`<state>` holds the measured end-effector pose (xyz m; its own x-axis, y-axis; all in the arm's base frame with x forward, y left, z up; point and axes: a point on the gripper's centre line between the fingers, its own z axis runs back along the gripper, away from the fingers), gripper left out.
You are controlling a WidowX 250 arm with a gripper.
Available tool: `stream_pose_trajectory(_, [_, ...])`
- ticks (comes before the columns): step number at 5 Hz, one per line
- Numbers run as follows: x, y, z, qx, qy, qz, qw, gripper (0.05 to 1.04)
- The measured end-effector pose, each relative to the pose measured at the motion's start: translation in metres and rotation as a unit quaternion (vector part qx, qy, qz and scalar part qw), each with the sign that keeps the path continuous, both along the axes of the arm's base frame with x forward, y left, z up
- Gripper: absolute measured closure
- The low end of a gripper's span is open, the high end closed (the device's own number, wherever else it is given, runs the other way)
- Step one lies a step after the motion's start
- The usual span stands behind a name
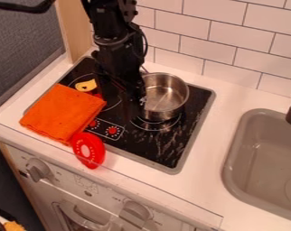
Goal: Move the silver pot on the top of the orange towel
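The black gripper (136, 95) hangs down at the left side of the silver pot (166, 97), right against its rim or just in front of it; contact is unclear. The pot stands upright on the right part of the black stove top, and its inside looks empty. Part of its left side is hidden behind the gripper. To the left, the folded orange towel (62, 113) lies flat over the stove's left edge and the white counter.
A red round toy piece (89, 150) is at the stove's front edge, by the towel's corner. A yellow piece (86, 85) lies behind the towel. The grey sink (231, 169) is at the right, a tiled wall (220, 47) behind.
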<state>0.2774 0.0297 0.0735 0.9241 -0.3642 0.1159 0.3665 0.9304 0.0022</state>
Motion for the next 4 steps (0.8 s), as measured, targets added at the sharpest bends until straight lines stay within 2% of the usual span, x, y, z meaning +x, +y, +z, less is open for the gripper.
stream_pose_trajectory(1, [-0.002,-0.001,-0.008,-0.002,0.015,0.002,0.9999,0.083])
stream_pose_trajectory(3, [0.047,-0.044,0.000,0.015,-0.007,-0.054,0.9984,0.083])
stream_pose_trajectory(4, [0.078,-0.065,-0.010,0.040,-0.019,-0.066,0.9969,0.083])
